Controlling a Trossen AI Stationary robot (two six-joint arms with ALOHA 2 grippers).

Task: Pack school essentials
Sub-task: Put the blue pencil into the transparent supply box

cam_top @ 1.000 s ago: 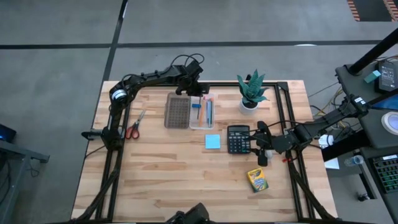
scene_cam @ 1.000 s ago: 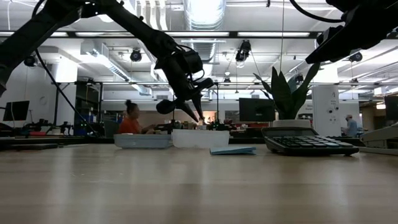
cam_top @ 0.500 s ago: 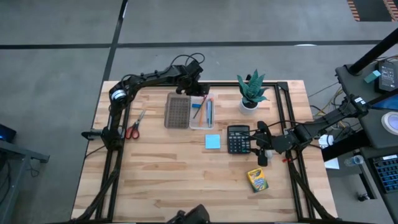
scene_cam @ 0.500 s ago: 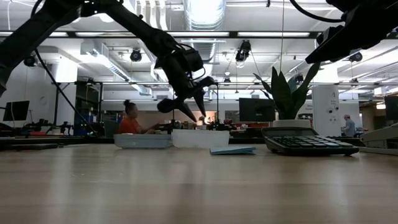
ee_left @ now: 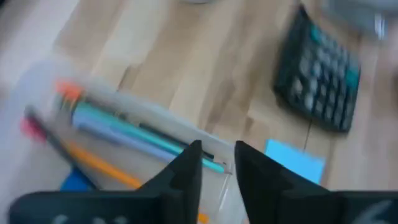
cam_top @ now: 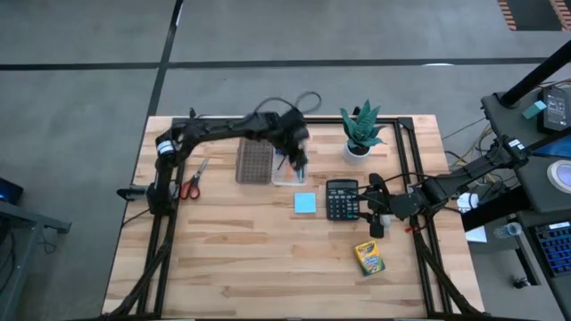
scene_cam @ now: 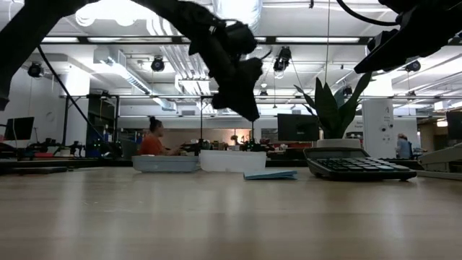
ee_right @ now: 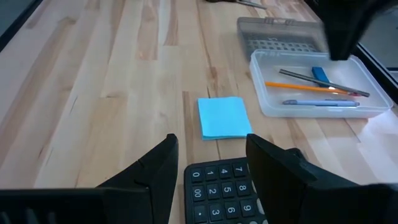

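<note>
L claw [ee_left: 217, 163] slightly open, empty, over clear case [ee_right: 267, 102] w/ 3 pens, 1 eraser [ee_right: 320, 74].

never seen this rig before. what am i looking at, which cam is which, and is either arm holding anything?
Two dark robot arms work at a wooden table. One picture looks straight down from overhead, one looks level across the table top, and one camera rides on each wrist.

The left gripper hangs over a clear open case holding pens and pencils and a blue eraser; its jaws stand slightly apart and nothing shows between them. The case's lid lies beside it. The right gripper waits by the calculator, jaws apart, empty.

Also on the table are a blue sticky pad, red-handled scissors, a crayon box and a potted plant.
</note>
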